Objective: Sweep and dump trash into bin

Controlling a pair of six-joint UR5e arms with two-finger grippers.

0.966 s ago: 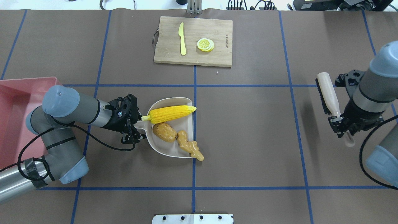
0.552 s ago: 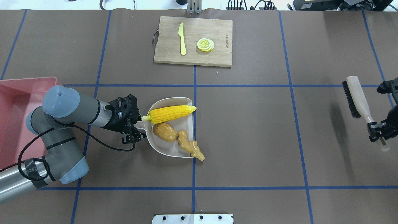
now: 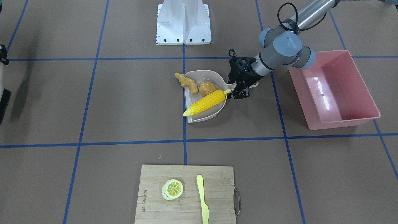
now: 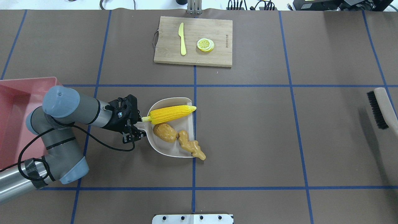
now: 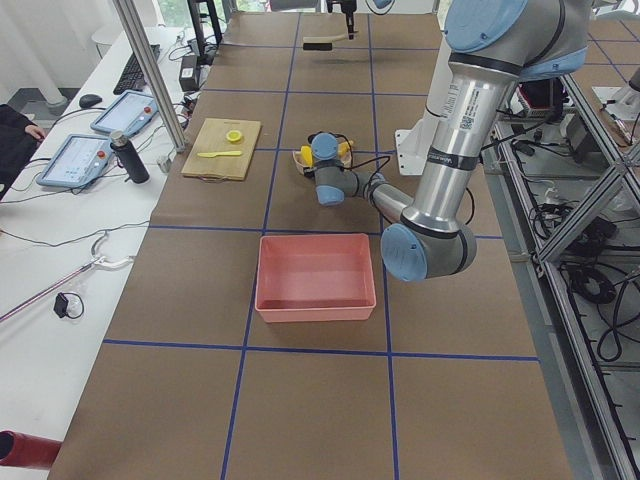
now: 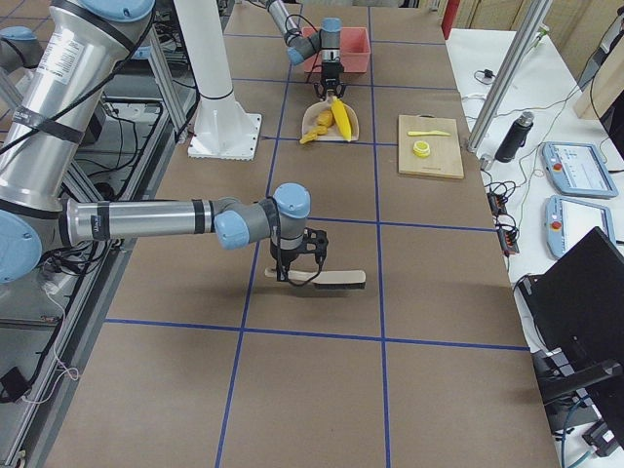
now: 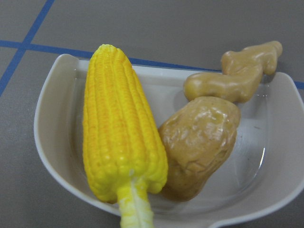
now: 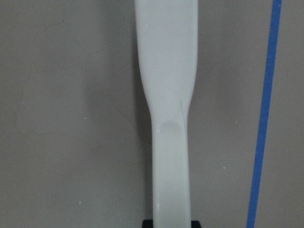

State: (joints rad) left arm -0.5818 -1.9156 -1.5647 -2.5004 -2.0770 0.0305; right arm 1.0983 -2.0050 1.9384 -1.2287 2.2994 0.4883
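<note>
Left claw (image 4: 136, 127) clamped on the dustpan (image 4: 186, 123) handle, corn (image 4: 171, 114), potato (image 4: 164, 133) and ginger (image 4: 190, 147) aboard; right claw (image 6: 292, 271) grips the brush (image 4: 380, 107) at the tabletop's right edge; your sweeping looks done, dumping into the left-edge bin (image 4: 12, 102) remains.

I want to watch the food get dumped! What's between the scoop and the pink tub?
In the front-facing view, the left gripper, holding the dustpan by its handle, and its arm sit between dustpan and bin, above a blue tape line.
</note>
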